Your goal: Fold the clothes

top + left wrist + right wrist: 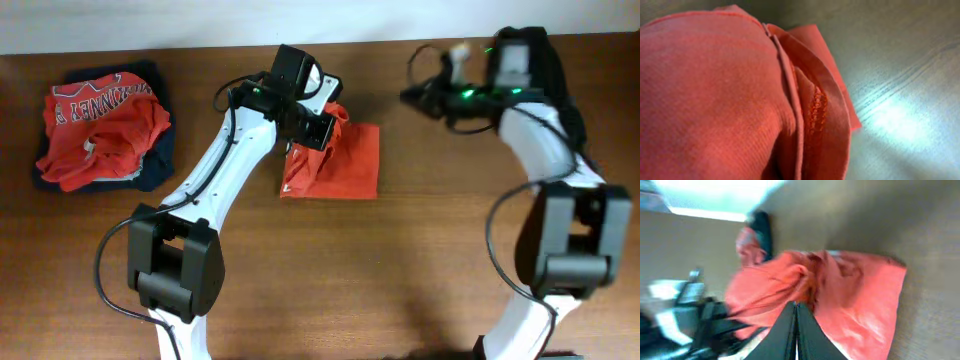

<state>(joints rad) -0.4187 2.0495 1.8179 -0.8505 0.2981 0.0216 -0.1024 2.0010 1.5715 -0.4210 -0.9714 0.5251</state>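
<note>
A red garment lies partly folded on the wooden table at centre back. My left gripper is at its upper left edge, where the cloth is bunched and lifted. In the left wrist view the red garment fills the frame up close and hides the fingers. My right gripper is shut and empty, in the air to the right of the garment. In the right wrist view its closed fingers point toward the red garment.
A pile of clothes, red on top with navy beneath, sits at the back left. The left arm crosses the table's middle. The right arm stands at the right.
</note>
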